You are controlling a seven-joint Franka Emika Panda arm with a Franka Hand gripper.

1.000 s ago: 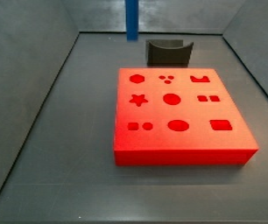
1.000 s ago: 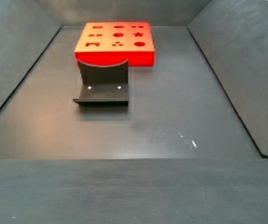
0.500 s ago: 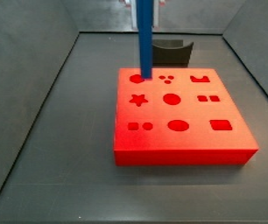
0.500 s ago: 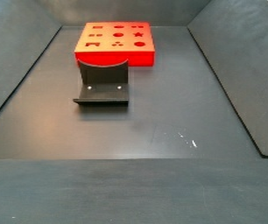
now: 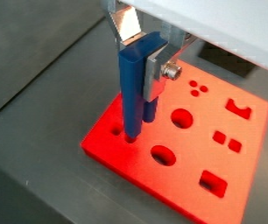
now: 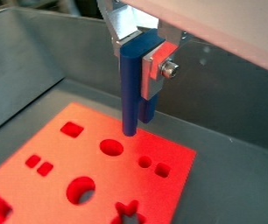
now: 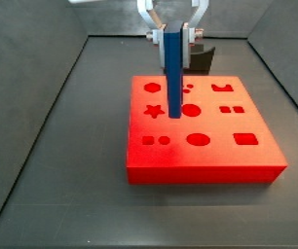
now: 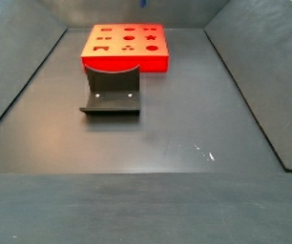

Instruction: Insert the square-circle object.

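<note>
Gripping the square-circle object (image 7: 172, 73) upright by its top, the gripper (image 7: 172, 32) hangs above the red block (image 7: 204, 136); its fingers (image 5: 154, 61) clamp the peg, whose lower end sits over the block's holed face.

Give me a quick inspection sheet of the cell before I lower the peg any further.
Surface: dark floor, bare around the pieces.
Job's things: square-circle object upright, tip over red block; seating cannot be told.
Clutter: fixture standing beside the block.
Hand: hand above the block, silver fingers shut on the square-circle object's top.
Cables: nothing seen.
Surroundings: grey walls on all sides.
</note>
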